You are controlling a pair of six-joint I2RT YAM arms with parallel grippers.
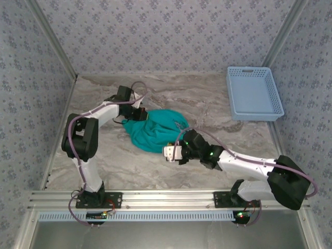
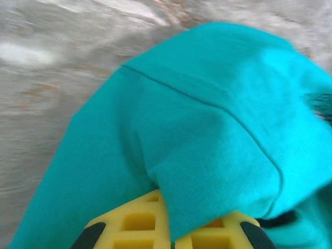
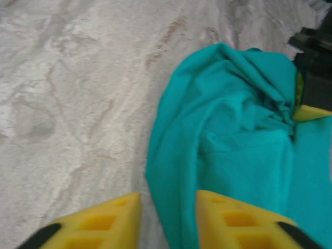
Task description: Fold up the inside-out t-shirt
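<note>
Where the right arm bends in from the near right corner, the right end effector (image 3: 168, 220) sits low at the near edge of the t-shirt (image 1: 155, 130). Its yellow fingers (image 3: 104, 223) are spread, and the gap between them shows bare marbled tabletop (image 3: 67, 104) and a fold of the teal cloth's edge. Just beyond, the t-shirt lies bunched in a rumpled heap around the middle of the tabletop, slightly left of centre, with a stitched seam running across its upper surface. On the heap's far left side, the left arm arches over from the near left corner and meets the cloth. The left end effector (image 2: 179, 220) is pressed together on the t-shirt, with a hemmed fold of fabric running down between its yellow fingers (image 2: 129, 223) and draping over them. From the right wrist camera that same end effector appears at the shirt's far edge, black with a yellow tip touching the cloth. Well apart from all this, a light blue basket (image 1: 254, 93) sits at the far right of the tabletop, near the patterned wall (image 1: 306, 57).
</note>
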